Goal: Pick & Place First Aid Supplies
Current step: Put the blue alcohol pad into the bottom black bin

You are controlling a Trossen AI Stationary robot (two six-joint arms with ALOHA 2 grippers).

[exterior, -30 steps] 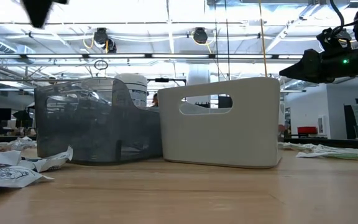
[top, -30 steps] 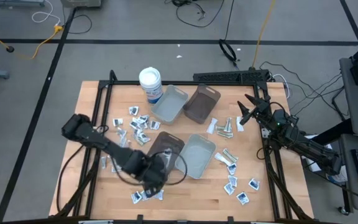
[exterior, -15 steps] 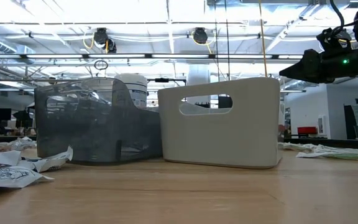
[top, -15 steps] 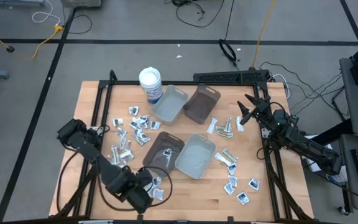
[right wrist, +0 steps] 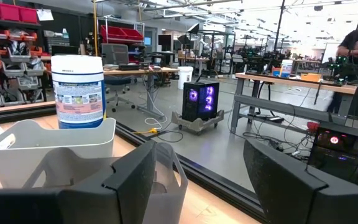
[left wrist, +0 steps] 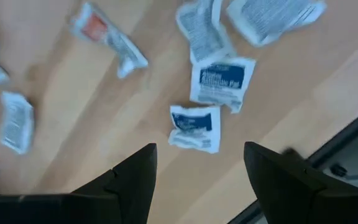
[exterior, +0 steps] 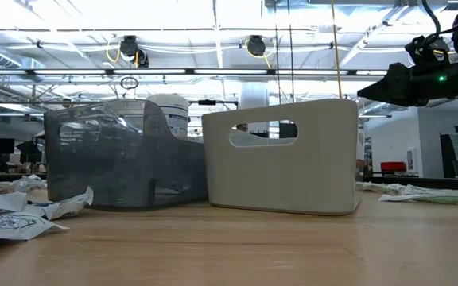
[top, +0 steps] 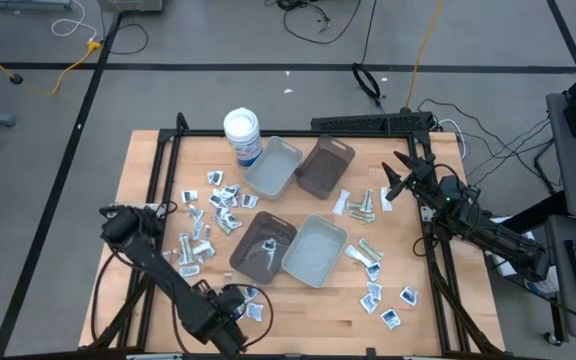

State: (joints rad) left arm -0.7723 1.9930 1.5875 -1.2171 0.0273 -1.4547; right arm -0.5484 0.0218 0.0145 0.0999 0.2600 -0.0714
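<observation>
Mostly, packets (top: 373, 292) litter the wooden table (top: 313, 310) around 4 trays (top: 314, 250).

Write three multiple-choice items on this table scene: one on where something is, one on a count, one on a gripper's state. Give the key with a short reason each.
1. Where does the white round tub stand?
A. Near the table's far edge, beside a grey tray
B. Inside a brown tray
C. At the near right corner

2. How many rectangular trays are on the table?
A. Two
B. Four
C. Six

3. How is the left gripper?
A. Shut on a packet
B. Open, holding nothing
C. Inside a tray

Key:
1 A: the high view shows the tub next to the far grey tray.
2 B: two trays sit at the far side and two in the middle.
3 B: the left wrist view shows its fingers apart above a blue-printed packet, with nothing between them.
</observation>
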